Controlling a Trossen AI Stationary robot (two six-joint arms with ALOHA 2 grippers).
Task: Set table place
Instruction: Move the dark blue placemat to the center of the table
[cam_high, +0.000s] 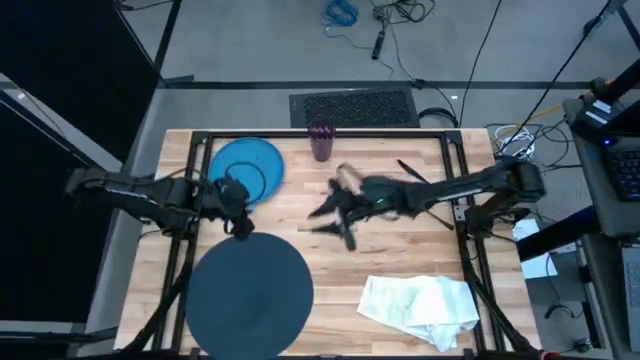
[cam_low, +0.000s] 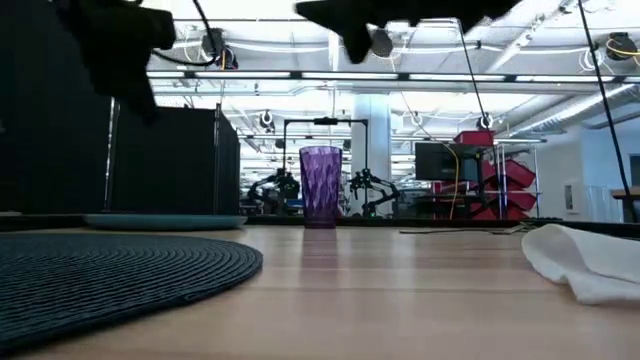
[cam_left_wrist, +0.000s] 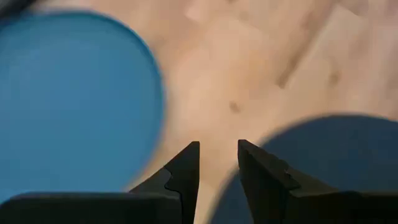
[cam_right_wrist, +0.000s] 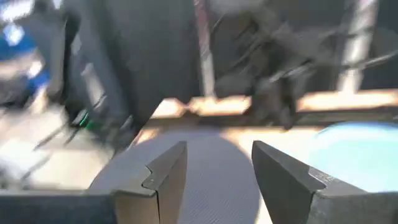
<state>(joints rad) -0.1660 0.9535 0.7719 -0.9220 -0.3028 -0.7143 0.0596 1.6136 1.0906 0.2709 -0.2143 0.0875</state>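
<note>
High view: grey charger (cam_high: 248, 293) at table (cam_high: 400, 255) near edge, blue plate (cam_high: 246, 168) behind it, purple cup (cam_high: 321, 141) at far edge, napkin (cam_high: 420, 308) front right. Left gripper (cam_left_wrist: 217, 163) hovers between plate and charger, slightly parted, empty. Right gripper (cam_right_wrist: 217, 163) mid-table, raised, wider open, empty.

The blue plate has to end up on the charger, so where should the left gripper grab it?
Grip the blue plate by its rim, on the edge facing the left gripper and grey charger. It lies flat on the table, so one finger probably has to slide under that thin lip.
</note>
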